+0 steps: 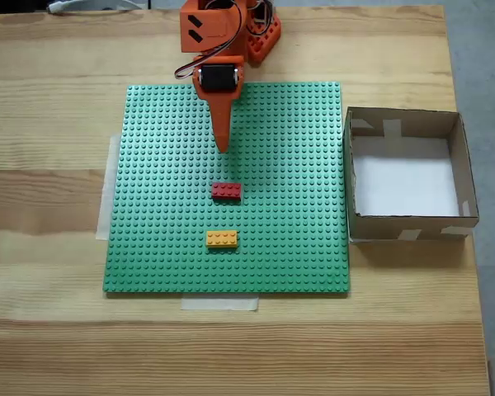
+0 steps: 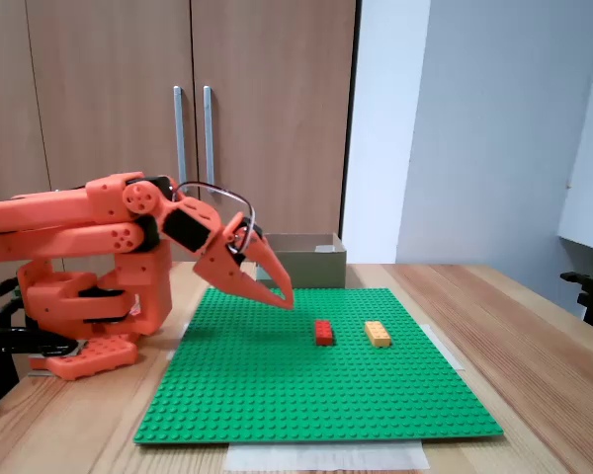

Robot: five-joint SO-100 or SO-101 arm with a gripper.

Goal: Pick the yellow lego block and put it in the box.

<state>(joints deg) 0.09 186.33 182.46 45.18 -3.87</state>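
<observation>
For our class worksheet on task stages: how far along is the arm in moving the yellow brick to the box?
Nothing looks done yet. The small yellow studded plastic brick sits on the green studded baseplate, beyond the red brick, and the brown cardboard box shows a bare white bottom. In hand: nothing; the orange gripper hangs above the plate, jaws together, short of both bricks. Left: reach, grasp, carry, release.

No text, label, brand, number or sign can be read on anything here.
</observation>
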